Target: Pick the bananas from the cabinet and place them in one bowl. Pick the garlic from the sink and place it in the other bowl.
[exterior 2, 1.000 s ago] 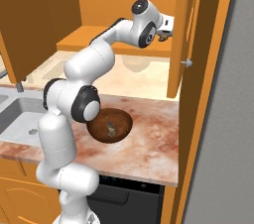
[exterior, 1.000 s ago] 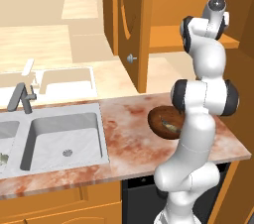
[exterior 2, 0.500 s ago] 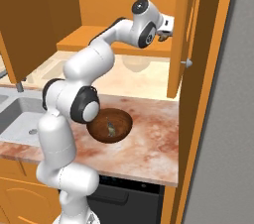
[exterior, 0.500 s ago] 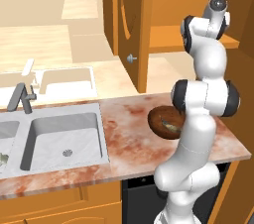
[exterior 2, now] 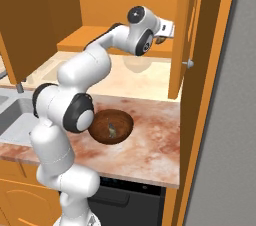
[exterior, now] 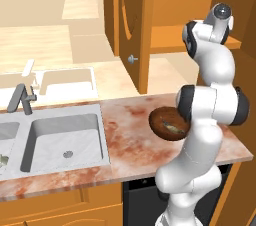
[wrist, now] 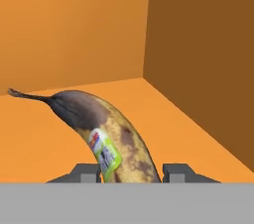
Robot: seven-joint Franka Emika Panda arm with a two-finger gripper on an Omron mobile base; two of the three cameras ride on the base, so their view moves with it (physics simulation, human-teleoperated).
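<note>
Hand view: the two-finger dark-tipped hand [wrist: 131, 172] has a finger on either side of the curved brown-and-yellow banana [wrist: 106, 134], pinching its near end. The fruit is heavily mottled dark brown over dull yellow, blackest toward its thin dark stem, and carries a small green, white and yellow sticker on its flank. It lies on the plain orange shelf [wrist: 44, 134] of the orange-brown wooden wall cabinet [wrist: 198, 44], near the inner corner. Right base view: the white arm reaches up into the cabinet, whose arched-panel door [exterior 2: 181, 30] stands open. Below, a round dark-brown bowl [exterior 2: 111, 126] sits on the reddish marbled tabletop [exterior 2: 150, 140]. Left base view: a grey steel sink [exterior: 60, 140] lies well apart, leftward.
</note>
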